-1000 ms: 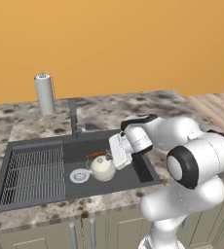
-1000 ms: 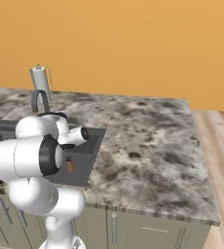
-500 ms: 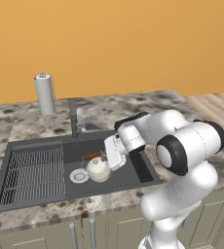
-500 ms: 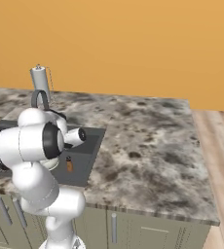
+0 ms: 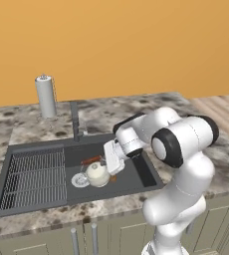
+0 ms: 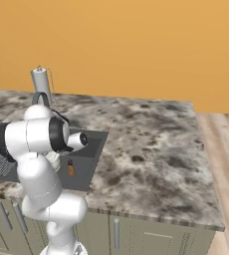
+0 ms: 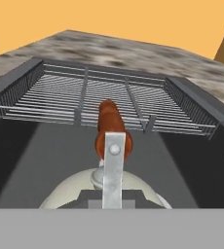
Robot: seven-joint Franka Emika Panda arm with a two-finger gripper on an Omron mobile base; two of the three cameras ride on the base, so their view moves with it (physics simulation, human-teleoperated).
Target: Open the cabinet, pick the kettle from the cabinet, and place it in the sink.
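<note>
The cream-white kettle (image 5: 97, 175) is low inside the dark grey sink (image 5: 139, 172), beside the round drain. My gripper (image 5: 103, 161) reaches in from the right and is shut on the kettle's wire handle, just behind its reddish-brown wooden piece (image 5: 90, 160). In the hand view the gripper (image 7: 113, 195) clamps the grey handle strip above the kettle (image 7: 67, 194), and the wooden piece (image 7: 112, 127) points toward the ribbed rack (image 7: 109, 102). I cannot tell whether the kettle touches the sink floor. The cabinet is in view below the counter.
A wire rack (image 5: 34, 174) fills the sink's left half, and a slim dark faucet (image 5: 75, 121) stands behind the basin. A paper towel roll (image 5: 47, 96) is at the back left. Marble counter (image 6: 151, 149) stretches right. Olive-beige doors (image 5: 111, 239) run below the counter.
The arm has carried the kettle slightly left and lower into the sink, and the elbow has swung forward. The gripper has stayed shut on the handle.
</note>
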